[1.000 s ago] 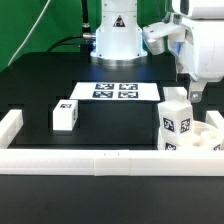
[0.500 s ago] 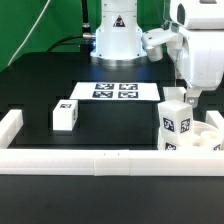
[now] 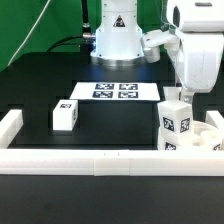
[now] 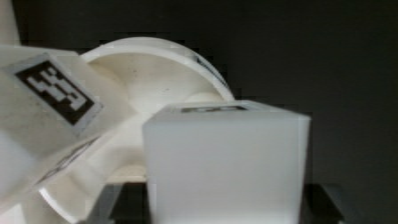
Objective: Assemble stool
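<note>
My gripper (image 3: 186, 95) straddled the top of the upright leg (image 3: 175, 123) beside the round seat (image 3: 212, 133), though I couldn't tell whether the jaws pinched it.

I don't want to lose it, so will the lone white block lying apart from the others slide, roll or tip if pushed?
The block looks squat and flat-sided, so it would probably slide, not roll or tip. It seems rigid plastic, so likely stiff and fairly light. Its smooth faces may skid easily on the table.
</note>
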Controlling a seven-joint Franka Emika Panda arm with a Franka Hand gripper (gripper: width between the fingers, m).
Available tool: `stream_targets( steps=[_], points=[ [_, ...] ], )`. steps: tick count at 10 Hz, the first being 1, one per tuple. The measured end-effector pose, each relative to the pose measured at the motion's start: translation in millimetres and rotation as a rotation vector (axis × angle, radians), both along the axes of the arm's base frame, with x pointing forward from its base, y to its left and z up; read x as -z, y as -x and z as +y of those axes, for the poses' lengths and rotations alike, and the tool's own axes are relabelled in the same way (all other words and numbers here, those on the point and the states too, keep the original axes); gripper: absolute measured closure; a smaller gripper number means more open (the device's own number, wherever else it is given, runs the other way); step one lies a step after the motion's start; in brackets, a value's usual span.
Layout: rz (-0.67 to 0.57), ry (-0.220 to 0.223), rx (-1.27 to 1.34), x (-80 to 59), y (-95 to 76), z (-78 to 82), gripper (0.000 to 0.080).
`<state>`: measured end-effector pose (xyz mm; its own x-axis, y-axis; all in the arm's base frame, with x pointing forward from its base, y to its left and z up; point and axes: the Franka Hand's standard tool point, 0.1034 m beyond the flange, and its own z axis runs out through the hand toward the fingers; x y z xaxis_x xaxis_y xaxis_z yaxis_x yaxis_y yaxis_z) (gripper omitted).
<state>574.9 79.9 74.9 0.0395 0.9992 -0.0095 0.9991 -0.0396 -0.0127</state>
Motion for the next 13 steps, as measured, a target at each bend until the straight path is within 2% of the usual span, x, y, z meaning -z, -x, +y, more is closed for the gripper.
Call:
stream_targets(
  steps=[1,6,11,13],
  points=[
    [0.0,0.0,0.06,0.0,0.0,0.2,0.0464],
    [-0.003,-0.005,0.726,0.2,0.6,1.5,0.0462],
    [-0.004,-0.002,1.075,-0.3,0.2,2.8,0.0462],
    [0.004,-0.018,1.306,-0.2,0.1,5.6,0.0462]
  ],
)
